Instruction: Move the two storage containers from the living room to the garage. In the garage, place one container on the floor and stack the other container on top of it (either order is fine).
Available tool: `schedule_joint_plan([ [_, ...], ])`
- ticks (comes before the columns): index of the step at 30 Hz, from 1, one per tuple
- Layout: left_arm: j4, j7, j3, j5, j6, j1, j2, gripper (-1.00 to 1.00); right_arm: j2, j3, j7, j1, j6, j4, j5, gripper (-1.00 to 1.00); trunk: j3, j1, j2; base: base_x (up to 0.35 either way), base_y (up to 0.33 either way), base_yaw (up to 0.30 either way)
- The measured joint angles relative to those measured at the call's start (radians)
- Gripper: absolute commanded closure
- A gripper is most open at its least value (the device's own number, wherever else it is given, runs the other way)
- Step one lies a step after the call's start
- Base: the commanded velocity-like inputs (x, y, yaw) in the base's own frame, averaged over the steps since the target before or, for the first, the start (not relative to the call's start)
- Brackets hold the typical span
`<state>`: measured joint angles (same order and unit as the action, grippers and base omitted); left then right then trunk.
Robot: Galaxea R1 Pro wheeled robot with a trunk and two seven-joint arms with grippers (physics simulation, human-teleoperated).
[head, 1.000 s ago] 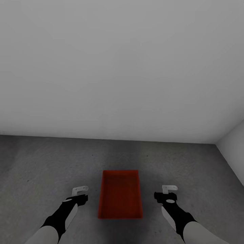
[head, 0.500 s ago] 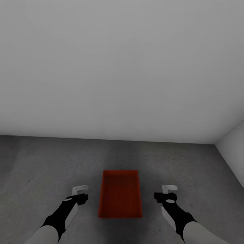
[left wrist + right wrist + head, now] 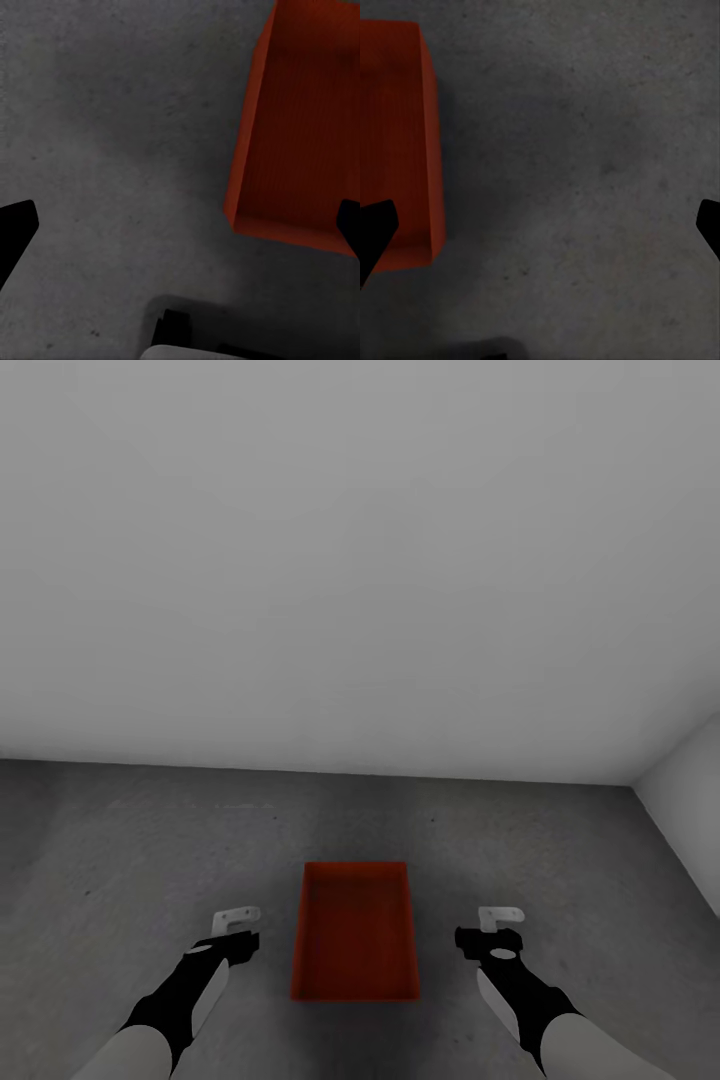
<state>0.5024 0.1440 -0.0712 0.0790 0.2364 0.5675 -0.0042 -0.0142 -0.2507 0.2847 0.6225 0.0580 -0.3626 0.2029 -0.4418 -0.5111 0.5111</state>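
- A plain grey-white wall fills the upper part of the head view and meets a side wall in the corner at the right.
- The dark grey, mottled concrete floor of the garage spreads below the walls.
- An orange-red storage container stands open-topped on this floor, directly ahead of the robot and between its two arms, touched by neither.
- The left hand hangs above bare floor just beside the container's left wall; its fingers are spread wide apart and hold nothing.
- The right hand hangs a little off the container's right wall, fingers likewise wide apart and empty.
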Motion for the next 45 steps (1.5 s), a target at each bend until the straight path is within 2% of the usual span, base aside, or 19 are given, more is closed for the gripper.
schedule_joint_plan([
  [16, 0.002, 0.000, 0.000, 0.000, -0.001, 0.000, 0.000, -1.00, 0.000, 0.000, 0.002, 0.000, -0.005, 0.000, -0.001, -1.00, 0.050, 0.061, -0.112, 0.000, 0.000, 0.000],
  [45, 0.000, -0.009, 0.004, -0.003, 0.001, 0.000, 0.000, -1.00, -0.002, -0.001, 0.000, 0.000, -0.001, 0.000, -0.001, -1.00, 0.051, 0.062, -0.113, 0.000, 0.000, 0.000],
])
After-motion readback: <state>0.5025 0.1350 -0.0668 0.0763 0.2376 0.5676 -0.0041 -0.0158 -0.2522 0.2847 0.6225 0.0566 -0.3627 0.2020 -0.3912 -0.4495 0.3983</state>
